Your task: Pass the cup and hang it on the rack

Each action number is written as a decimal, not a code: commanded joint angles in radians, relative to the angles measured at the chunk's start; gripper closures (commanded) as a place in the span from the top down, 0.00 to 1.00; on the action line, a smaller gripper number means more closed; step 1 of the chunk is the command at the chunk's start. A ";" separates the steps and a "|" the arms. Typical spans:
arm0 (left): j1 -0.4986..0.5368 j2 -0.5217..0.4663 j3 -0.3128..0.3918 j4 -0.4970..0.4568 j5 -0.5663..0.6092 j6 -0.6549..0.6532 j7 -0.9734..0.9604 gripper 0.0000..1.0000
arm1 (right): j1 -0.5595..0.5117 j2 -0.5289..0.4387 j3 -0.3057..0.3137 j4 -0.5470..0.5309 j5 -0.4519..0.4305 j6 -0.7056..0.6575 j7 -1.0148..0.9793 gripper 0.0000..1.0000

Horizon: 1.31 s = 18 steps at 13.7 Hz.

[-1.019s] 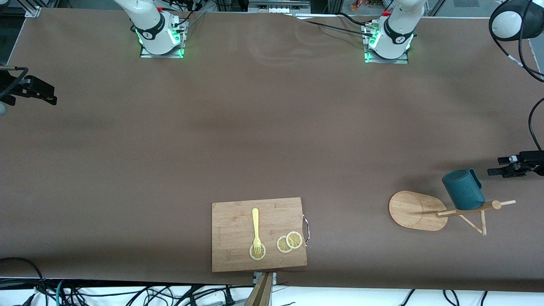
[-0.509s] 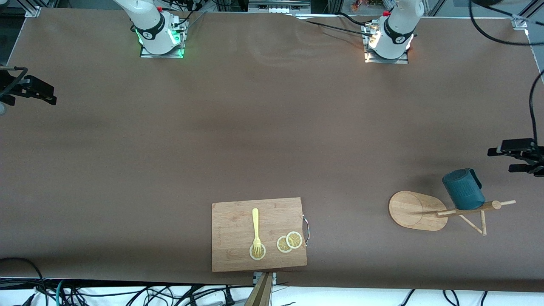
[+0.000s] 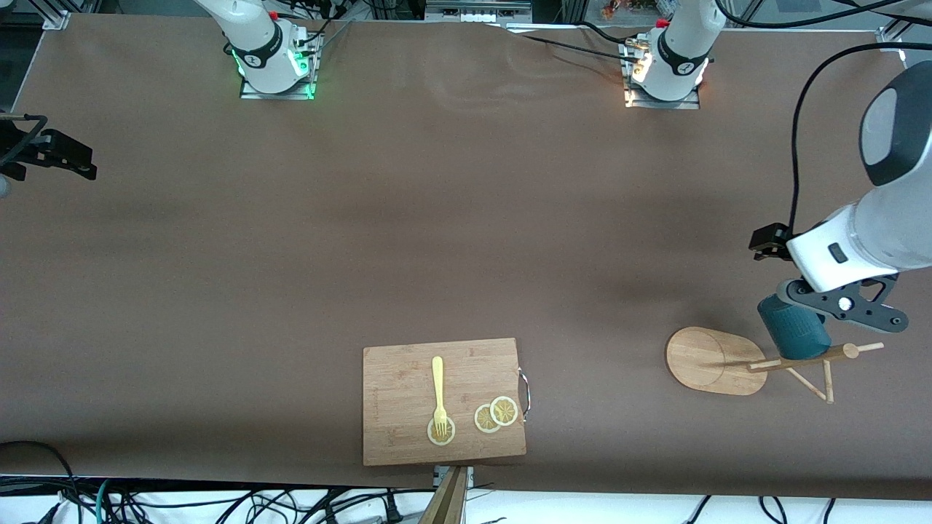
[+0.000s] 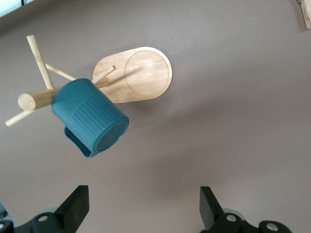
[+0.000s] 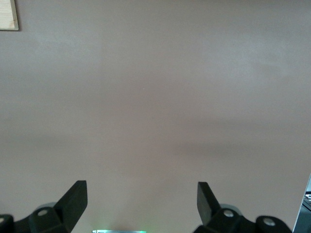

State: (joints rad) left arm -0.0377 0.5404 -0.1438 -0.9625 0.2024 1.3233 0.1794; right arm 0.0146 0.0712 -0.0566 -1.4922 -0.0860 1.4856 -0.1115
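Observation:
The dark teal cup (image 3: 797, 338) hangs bottom-up on a peg of the light wooden rack (image 3: 710, 360), at the left arm's end of the table. In the left wrist view the cup (image 4: 92, 119) shows its ribbed side, flat bottom and handle, against the rack (image 4: 141, 73). My left gripper (image 3: 770, 242) hovers over the cup and rack, open and empty, with the cup clear of its fingers. Its midpoint (image 4: 144, 204) lies over bare table. At the right arm's end, my right gripper (image 3: 73, 160) waits open over bare table (image 5: 142, 201).
A bamboo cutting board (image 3: 408, 400) lies near the front edge at mid-table, carrying a yellow fork (image 3: 438, 389) and lemon slices (image 3: 496, 415). One corner of the board (image 5: 8, 14) shows in the right wrist view. The left arm's gripper partly covers the cup from the front camera.
The left arm has swung in from the table's end and now hangs over the cup and rack. The cup, the rack and the right arm have not moved.

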 commanded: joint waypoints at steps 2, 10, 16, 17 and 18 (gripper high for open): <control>0.013 -0.164 -0.003 -0.255 -0.029 0.103 -0.092 1.00 | -0.007 0.001 0.003 0.009 -0.006 0.001 -0.007 1.00; 0.084 -0.421 -0.005 -0.580 -0.155 0.221 -0.071 1.00 | -0.009 0.001 0.003 0.009 -0.006 0.002 -0.007 1.00; 0.012 -0.488 0.089 -0.669 -0.193 0.363 -0.057 1.00 | -0.009 0.001 0.003 0.009 -0.004 0.002 -0.007 1.00; -0.023 -0.528 0.128 -0.727 -0.190 0.429 -0.048 1.00 | -0.009 0.001 0.001 0.009 -0.006 0.002 -0.007 1.00; -0.021 -0.536 0.130 -0.746 -0.196 0.438 -0.052 1.00 | -0.010 0.001 0.001 0.009 -0.004 0.002 -0.007 1.00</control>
State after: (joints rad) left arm -0.0200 0.0953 -0.0628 -1.5898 0.0336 1.6928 0.1070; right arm 0.0137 0.0712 -0.0574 -1.4922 -0.0860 1.4860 -0.1115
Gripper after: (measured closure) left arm 0.000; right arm 0.000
